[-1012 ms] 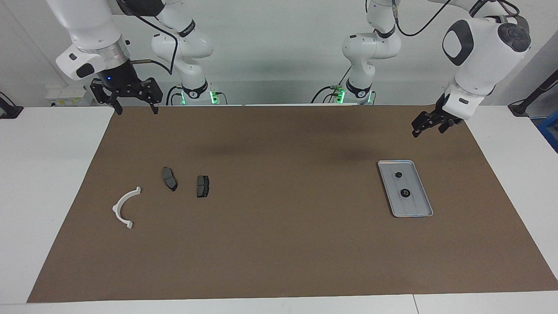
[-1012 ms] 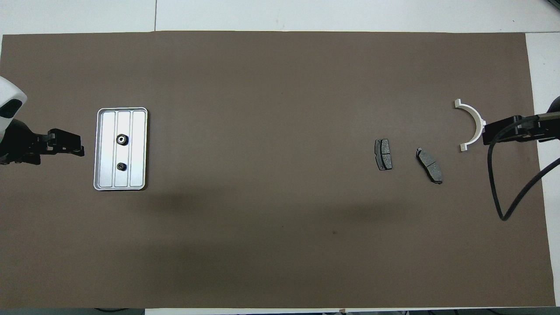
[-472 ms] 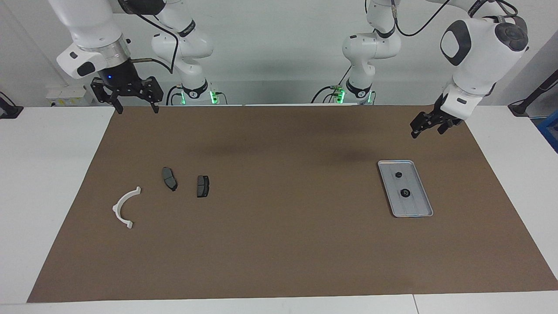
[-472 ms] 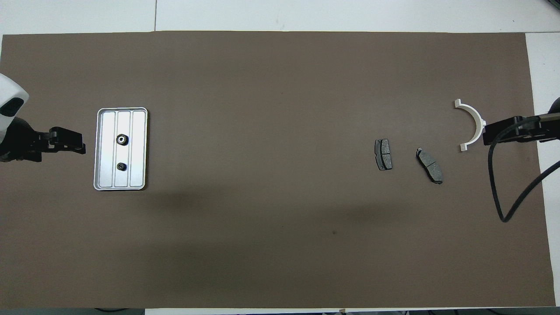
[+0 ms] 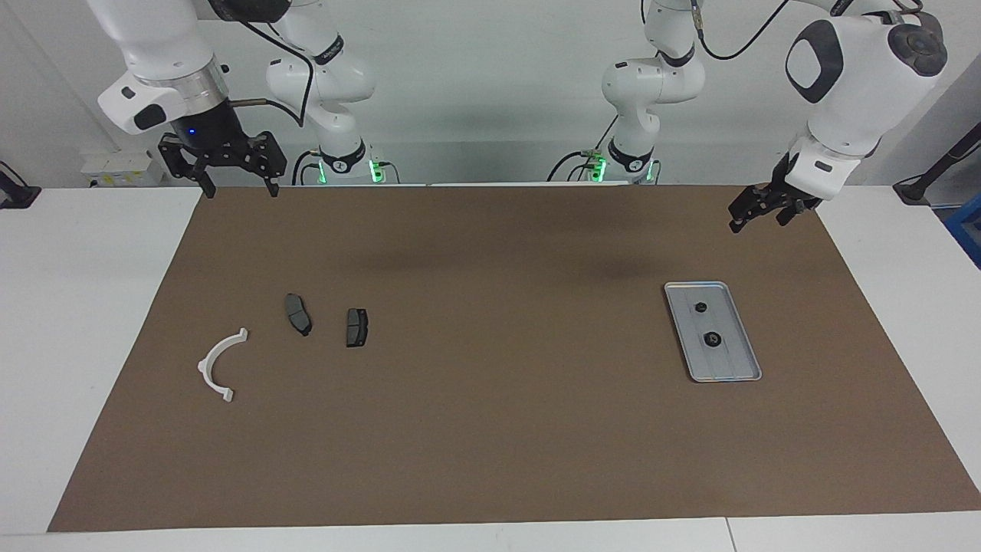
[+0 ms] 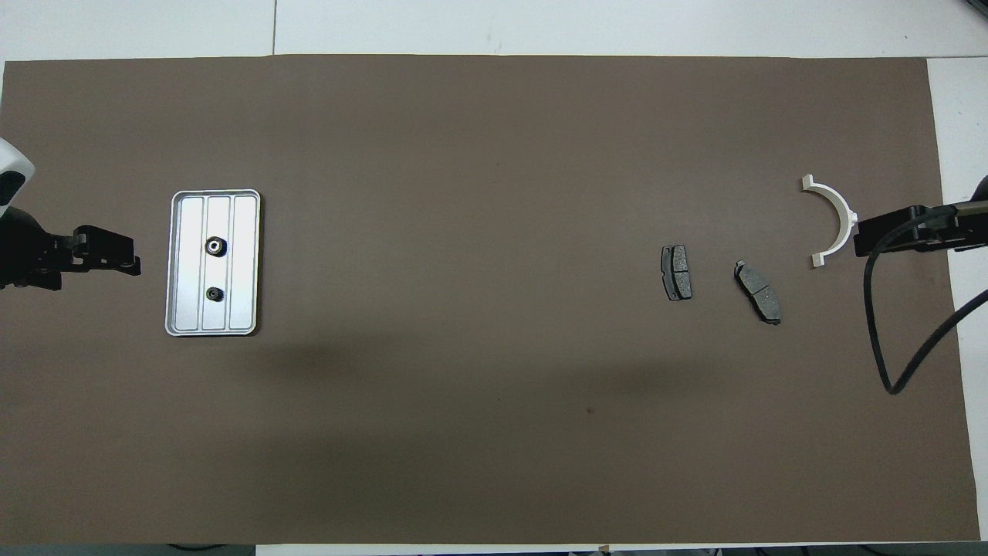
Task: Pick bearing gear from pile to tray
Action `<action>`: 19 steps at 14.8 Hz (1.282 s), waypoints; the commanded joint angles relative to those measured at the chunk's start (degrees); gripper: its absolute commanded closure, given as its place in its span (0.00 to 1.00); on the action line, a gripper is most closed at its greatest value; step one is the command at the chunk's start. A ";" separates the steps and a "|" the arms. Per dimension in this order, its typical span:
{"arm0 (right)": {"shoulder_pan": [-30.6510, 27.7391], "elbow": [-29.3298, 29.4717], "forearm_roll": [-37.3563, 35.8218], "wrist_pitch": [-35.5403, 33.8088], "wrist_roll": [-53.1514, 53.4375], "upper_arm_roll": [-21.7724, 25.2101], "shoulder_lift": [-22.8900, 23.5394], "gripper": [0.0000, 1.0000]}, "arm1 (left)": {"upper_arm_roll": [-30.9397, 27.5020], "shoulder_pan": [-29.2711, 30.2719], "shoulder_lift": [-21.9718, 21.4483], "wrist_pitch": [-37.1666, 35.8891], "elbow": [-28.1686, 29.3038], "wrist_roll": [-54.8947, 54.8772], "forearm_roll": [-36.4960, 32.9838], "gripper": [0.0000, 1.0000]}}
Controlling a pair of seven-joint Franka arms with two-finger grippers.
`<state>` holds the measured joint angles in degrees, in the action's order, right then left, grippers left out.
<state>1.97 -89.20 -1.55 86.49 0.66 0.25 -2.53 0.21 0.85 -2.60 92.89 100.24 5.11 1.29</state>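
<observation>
The silver tray (image 5: pixel 734 362) (image 6: pixel 244 262) lies on the brown mat toward the left arm's end. Two small black round bearing gears (image 5: pixel 712 339) (image 5: pixel 700 307) rest in it, also seen from overhead (image 6: pixel 215 246) (image 6: pixel 214 293). The pile at the right arm's end holds a white half-ring bracket (image 5: pixel 218 364) (image 6: pixel 837 216) and two dark brake pads (image 5: pixel 298 313) (image 5: pixel 356 326). My left gripper (image 5: pixel 757 222) (image 6: pixel 135 262) hangs open and holds nothing, over the mat beside the tray. My right gripper (image 5: pixel 239 193) (image 6: pixel 858 239) hangs open and holds nothing, over the mat's edge beside the bracket.
The brown mat (image 5: pixel 490 429) covers most of the white table. A black cable (image 6: pixel 888 363) loops down from the right arm over the mat's edge.
My left gripper has drawn a little up and away from the tray toward the left arm's end. The right gripper has risen slightly. The parts have not moved.
</observation>
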 commanded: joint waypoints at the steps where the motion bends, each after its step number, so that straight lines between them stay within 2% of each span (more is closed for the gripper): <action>1: -0.04 -0.54 0.23 0.35 -0.75 -0.07 -0.98 0.00 | 0.76 1.09 -0.65 -3.67 -2.23 -0.98 0.73 0.00; 6: 0.05 -0.63 0.32 0.35 -0.75 -0.16 -0.98 0.00 | 1.02 0.91 -0.48 -0.96 -2.59 -1.59 0.03 0.00; 8: 0.05 -0.63 0.32 0.43 -0.75 -0.16 -0.98 0.00 | 2.77 0.91 -0.39 -0.51 -2.68 -2.12 0.03 0.00; 19: 0.05 -0.63 0.40 0.08 -0.83 -0.16 -1.07 0.00 | 4.10 0.91 -0.47 -4.64 -4.96 -2.12 -0.93 0.00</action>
<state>2.13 -89.14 -1.52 86.49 0.66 0.21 -2.66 4.02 1.09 -2.85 90.52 96.13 3.90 1.17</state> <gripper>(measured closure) 0.000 0.000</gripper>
